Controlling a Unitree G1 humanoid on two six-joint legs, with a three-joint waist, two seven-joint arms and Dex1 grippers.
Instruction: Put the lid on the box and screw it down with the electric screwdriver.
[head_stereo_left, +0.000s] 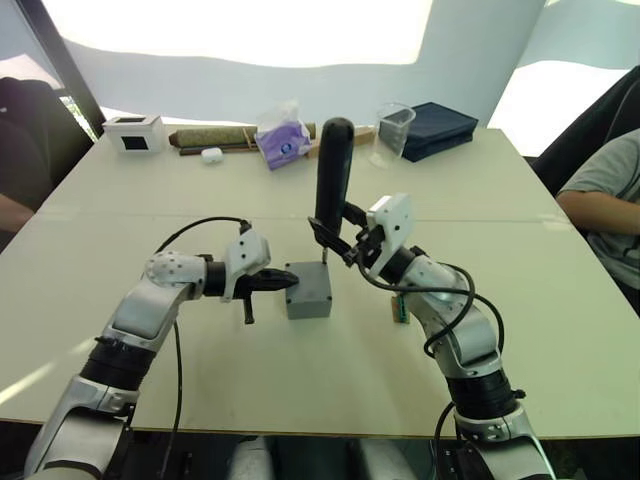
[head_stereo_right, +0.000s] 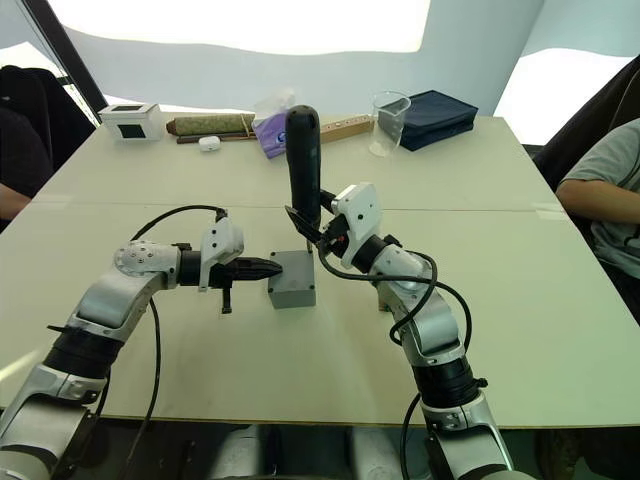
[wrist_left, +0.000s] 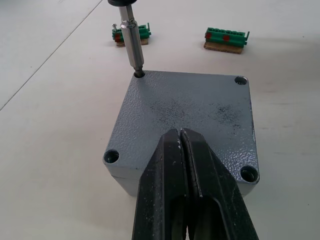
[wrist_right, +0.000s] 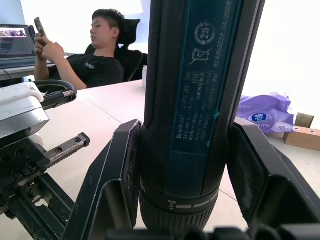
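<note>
Screwdriver bit sitting in a corner hole of the lid, other gripper pinning the lid down.

The right gripper (head_stereo_left: 340, 243) has its fingers clamped around the black electric screwdriver (head_stereo_left: 333, 170), holding it upright with the metal bit down in one corner screw hole of the lid (wrist_left: 185, 112). The lid is already seated on the grey box (head_stereo_left: 309, 291), which sits near the middle of the table (head_stereo_left: 520, 190), between the two arms. The left gripper (head_stereo_left: 283, 281) comes in from the side, fingers (wrist_left: 167, 175) pressed together, tips resting on top of the lid near its edge. Just right of the box lie two little green terminal blocks (wrist_left: 226, 38). A person (head_stereo_left: 610, 200) sits at the right side of the table.
</note>
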